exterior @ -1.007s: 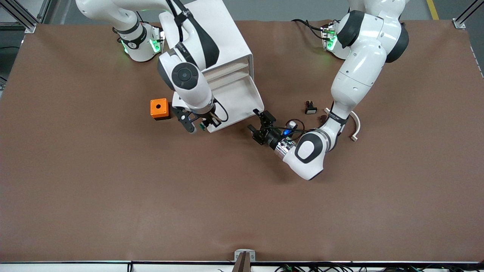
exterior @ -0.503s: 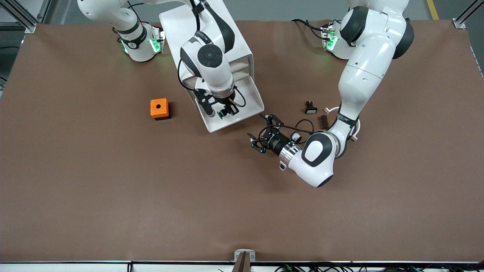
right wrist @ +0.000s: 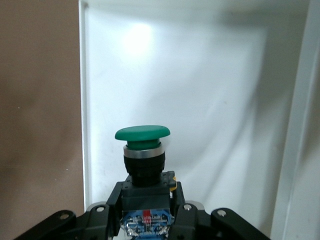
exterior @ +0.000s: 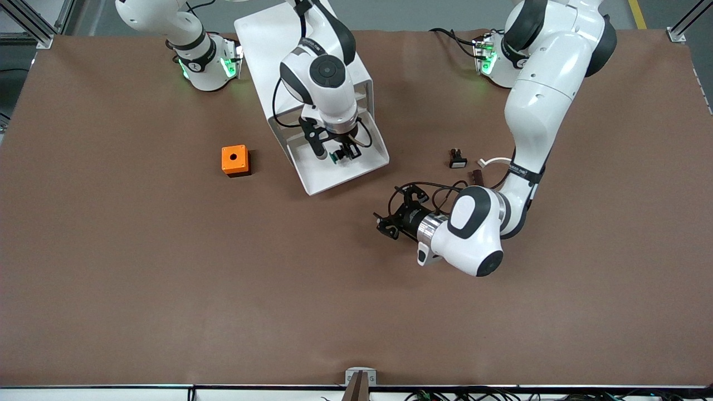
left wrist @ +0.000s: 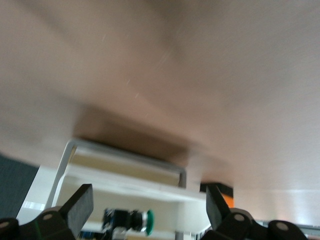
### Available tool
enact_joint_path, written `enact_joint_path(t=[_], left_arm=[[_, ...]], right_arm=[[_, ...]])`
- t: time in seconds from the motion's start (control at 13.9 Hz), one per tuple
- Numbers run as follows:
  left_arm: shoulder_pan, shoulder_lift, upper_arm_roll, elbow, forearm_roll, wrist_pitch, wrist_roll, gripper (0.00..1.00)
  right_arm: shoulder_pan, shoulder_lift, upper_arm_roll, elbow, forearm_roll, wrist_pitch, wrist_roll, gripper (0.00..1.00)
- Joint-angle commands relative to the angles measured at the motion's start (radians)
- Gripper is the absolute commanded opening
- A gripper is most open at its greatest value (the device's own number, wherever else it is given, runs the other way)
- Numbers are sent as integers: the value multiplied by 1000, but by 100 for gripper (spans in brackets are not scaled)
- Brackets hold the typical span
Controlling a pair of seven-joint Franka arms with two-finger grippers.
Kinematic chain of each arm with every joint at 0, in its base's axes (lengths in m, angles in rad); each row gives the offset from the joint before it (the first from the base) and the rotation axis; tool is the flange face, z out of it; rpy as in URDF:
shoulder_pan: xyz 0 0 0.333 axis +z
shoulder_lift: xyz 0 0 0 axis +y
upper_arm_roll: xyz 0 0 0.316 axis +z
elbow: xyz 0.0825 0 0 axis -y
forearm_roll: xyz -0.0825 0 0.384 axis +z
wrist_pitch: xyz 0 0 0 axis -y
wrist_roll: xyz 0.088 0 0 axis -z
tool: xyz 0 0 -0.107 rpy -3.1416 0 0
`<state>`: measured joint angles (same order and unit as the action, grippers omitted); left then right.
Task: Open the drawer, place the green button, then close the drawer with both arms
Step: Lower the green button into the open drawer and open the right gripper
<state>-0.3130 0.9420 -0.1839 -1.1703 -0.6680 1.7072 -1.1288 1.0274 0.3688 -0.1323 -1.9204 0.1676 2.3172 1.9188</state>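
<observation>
The bottom drawer (exterior: 365, 165) stands pulled out of the white cabinet (exterior: 262, 39), its white tray open. My right gripper (exterior: 336, 155) hangs over the tray, shut on the dark body of the green-capped button (exterior: 333, 158). In the right wrist view the button (right wrist: 143, 150) stands cap-up between the fingers of my right gripper (right wrist: 147, 212), over the tray floor (right wrist: 215, 95). My left gripper (exterior: 386, 224) is open and empty, well above the table in front of the drawer. The left wrist view shows my left gripper (left wrist: 148, 207) facing the drawer front (left wrist: 125, 182) and the button (left wrist: 132, 221).
An orange cube with a hole (exterior: 235, 160) sits beside the drawer toward the right arm's end. A black switch with a white cap (exterior: 457, 159), a dark brown piece (exterior: 477, 177) and a white curved piece (exterior: 493, 161) lie near the left arm's forearm.
My right gripper carried the button from the drawer's front corner to over the tray. My left gripper drew back from the drawer's front, toward the front camera.
</observation>
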Motion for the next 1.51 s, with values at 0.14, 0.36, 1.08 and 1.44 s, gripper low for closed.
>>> enact_joint_path(t=[0.14, 0.36, 1.08, 1.44], left_arm=[[-43, -69, 6, -12, 224, 164, 69, 99], [-80, -91, 9, -14, 349, 230, 69, 99], [-188, -111, 14, -20, 635, 261, 26, 100], [-204, -106, 6, -28, 673, 261, 11, 100]], right_arm=[[48, 82, -12, 67, -88, 2, 147, 0], [57, 104, -12, 93, -88, 2, 160, 0], [69, 108, -12, 123, -88, -4, 187, 3], [73, 108, -12, 147, -125, -47, 192, 100]])
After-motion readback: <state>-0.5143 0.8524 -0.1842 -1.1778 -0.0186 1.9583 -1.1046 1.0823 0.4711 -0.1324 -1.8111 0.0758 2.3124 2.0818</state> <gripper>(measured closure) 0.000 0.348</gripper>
